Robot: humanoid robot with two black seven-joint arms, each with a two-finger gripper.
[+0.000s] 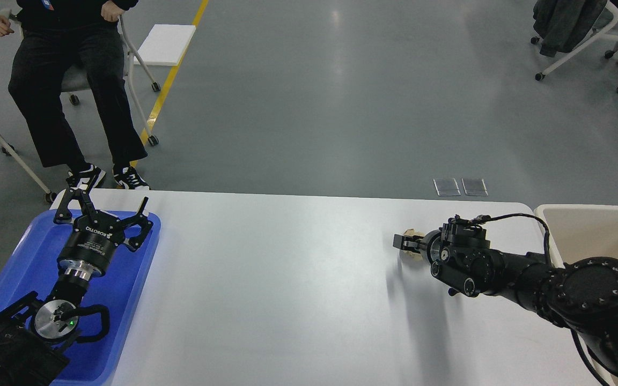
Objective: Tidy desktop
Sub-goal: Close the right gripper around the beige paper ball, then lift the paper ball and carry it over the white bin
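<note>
The desktop [287, 279] is a wide white tabletop with rounded corners. A small crumpled beige lump [411, 255] lies on it at the right. My right gripper [403, 242] is down at this lump, and its dark fingers overlap it. I cannot tell the fingers apart or see whether they grip the lump. My left gripper [104, 208] is open and empty, its fingers spread wide over the far end of the blue tray [24, 257] at the left.
A beige white-rimmed bin [593, 230] stands off the desktop's right end, next to my right arm. A seated person [67, 80] and chairs are beyond the far left corner. Grey floor lies behind the table.
</note>
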